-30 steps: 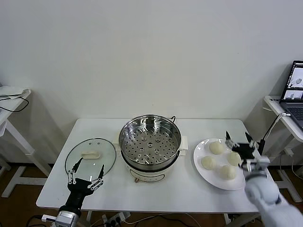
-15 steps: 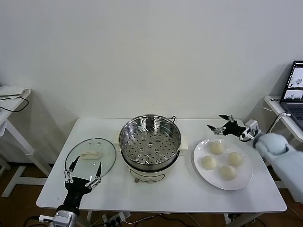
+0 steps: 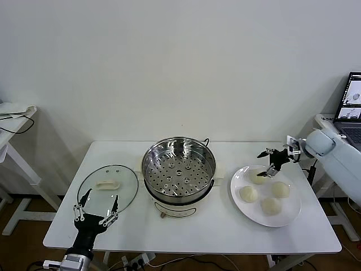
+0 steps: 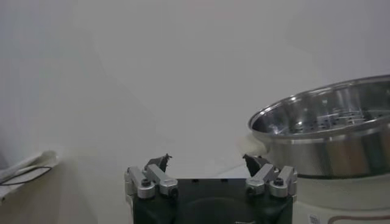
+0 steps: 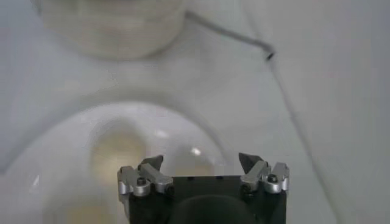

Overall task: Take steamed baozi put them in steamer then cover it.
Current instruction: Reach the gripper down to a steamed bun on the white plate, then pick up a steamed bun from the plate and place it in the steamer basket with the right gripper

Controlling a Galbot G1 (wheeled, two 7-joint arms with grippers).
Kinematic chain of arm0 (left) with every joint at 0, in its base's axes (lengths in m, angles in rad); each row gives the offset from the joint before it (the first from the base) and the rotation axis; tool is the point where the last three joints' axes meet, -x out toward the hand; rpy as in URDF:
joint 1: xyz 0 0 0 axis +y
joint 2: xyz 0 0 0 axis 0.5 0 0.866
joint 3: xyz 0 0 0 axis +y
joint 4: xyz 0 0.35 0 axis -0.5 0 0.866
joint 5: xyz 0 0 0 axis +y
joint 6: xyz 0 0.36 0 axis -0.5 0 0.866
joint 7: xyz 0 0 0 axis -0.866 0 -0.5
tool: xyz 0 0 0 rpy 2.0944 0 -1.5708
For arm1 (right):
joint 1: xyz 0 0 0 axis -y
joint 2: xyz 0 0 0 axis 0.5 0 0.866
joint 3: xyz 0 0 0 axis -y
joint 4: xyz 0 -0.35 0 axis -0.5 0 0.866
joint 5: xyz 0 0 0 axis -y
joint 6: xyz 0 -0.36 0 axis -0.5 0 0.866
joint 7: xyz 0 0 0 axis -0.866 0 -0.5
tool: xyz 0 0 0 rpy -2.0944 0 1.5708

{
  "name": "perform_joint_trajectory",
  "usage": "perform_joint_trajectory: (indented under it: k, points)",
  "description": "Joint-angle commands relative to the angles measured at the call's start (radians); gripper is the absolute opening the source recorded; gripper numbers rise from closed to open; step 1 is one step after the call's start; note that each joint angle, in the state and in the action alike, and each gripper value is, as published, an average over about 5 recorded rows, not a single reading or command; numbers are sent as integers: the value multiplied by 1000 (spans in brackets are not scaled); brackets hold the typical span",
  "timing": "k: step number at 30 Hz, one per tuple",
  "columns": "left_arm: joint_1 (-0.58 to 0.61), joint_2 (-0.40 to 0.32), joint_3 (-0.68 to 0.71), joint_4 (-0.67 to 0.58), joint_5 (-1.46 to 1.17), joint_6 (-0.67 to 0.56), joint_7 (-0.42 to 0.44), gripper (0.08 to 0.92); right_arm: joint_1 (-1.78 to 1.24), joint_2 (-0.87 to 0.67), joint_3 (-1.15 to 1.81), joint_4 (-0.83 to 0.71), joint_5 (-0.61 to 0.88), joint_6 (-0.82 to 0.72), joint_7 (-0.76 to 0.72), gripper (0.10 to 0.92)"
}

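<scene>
Four baozi sit on the plate; the right gripper hovers wide open, empty, above them. Closing hard could squash soft dough. The left gripper idles open near the cover.

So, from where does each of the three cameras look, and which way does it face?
Head view: high, facing forward and down at the table; both arms show.
Left wrist view: behind the open left gripper, facing the back wall.
Right wrist view: above the open right gripper, facing down at the plate.
Head and left wrist views share the steamer.
</scene>
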Motion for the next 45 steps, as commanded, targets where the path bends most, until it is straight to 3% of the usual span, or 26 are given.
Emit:
perform_joint_trajectory:
  k: [1, 24, 32, 38, 45]
  points:
    - [1, -2, -5, 2, -15, 4, -6, 823, 86, 140, -105, -148, -181, 17, -76, 823]
    - [10, -7, -10, 13, -32, 3, -16, 823, 24, 245, -29, -288, -292, 42, 3, 817]
    - [12, -8, -13, 10, -37, 4, -19, 823, 19, 242, -30, -273, -291, 43, 8, 684]
    - [12, -8, -17, 7, -41, 6, -20, 823, 38, 193, -60, -173, -272, 51, 2, 661]
    - [6, -1, -14, -3, -49, 8, -20, 823, 201, 60, -212, 129, -172, 120, 16, 651]
